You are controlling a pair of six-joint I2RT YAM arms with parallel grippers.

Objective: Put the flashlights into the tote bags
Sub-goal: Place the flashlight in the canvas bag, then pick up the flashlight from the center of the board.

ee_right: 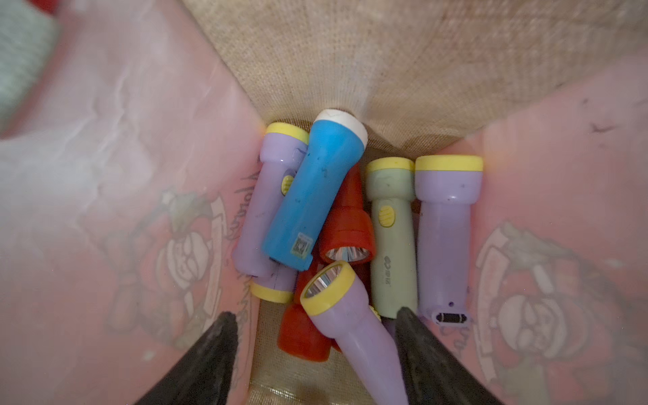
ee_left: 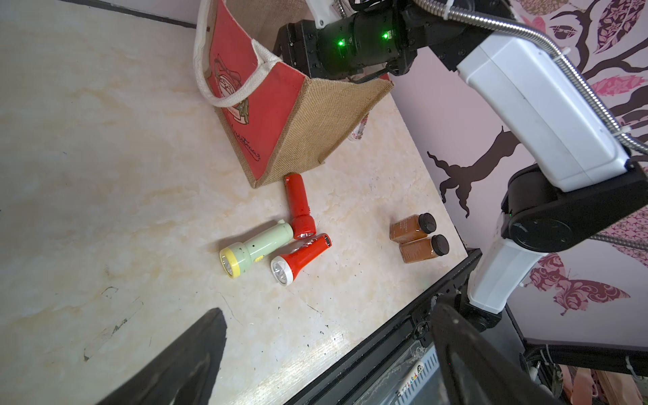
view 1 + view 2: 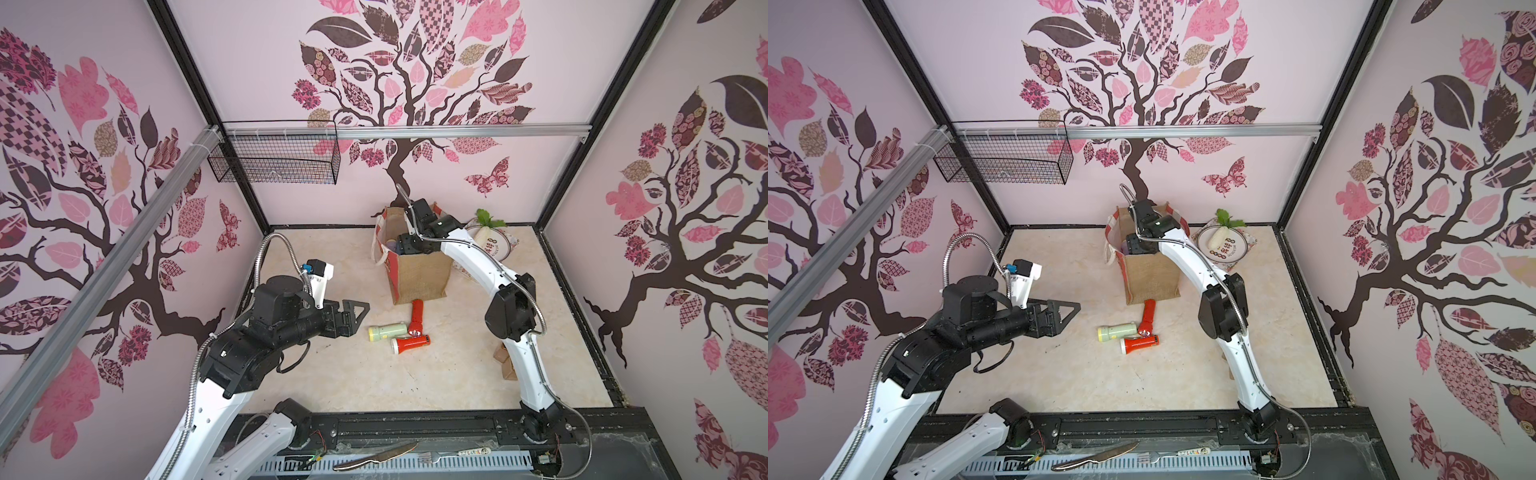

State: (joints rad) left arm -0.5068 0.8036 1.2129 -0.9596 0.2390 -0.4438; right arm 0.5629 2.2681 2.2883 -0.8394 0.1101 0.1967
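Several flashlights [image 1: 315, 196] lie in the bag [image 3: 419, 274] — three loose flashlights [image 3: 411, 343] are left on the worktop [image 3: 332, 374]. Right fingers [image 1: 207, 364] stand released inside it; left fingers [image 2: 189, 364] spread, empty.

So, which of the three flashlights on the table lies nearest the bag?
The all-red flashlight, its tail end by the tote bag; the pale green flashlight and the white-ringed red flashlight lie farther off.
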